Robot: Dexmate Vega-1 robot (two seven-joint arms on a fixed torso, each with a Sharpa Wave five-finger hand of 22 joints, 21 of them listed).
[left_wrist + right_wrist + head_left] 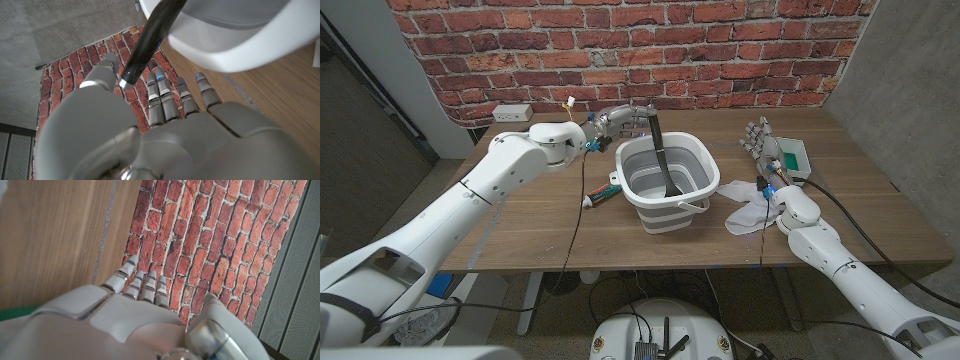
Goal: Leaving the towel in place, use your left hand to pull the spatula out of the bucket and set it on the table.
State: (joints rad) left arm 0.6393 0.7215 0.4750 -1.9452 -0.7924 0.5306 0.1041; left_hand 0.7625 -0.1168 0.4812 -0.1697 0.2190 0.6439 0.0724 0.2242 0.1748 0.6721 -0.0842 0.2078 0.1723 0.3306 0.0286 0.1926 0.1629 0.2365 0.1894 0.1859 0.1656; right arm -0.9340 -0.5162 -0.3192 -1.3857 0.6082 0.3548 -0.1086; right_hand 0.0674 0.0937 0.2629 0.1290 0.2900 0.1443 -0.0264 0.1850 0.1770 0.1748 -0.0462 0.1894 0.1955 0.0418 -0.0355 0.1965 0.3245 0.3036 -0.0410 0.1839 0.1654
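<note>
Spatula (663, 160) stands in the grey-and-white bucket (665, 205) mid tabletop (520, 230), blade down inside, black handle leaning up over the back rim. Left hand (620, 122) at the handle's top; in left wrist view the handle end (142, 47) sits betw thumb and fingers (167, 97), fingers stretched out, not wrapped round it, no grasp seen. White towel (752, 205) lies on the tabletop just right of bucket. Right hand (760, 140) upright near the towel, fingers released, holding nothing. Red-and-green item (600, 195) lies by bucket's left side
</note>
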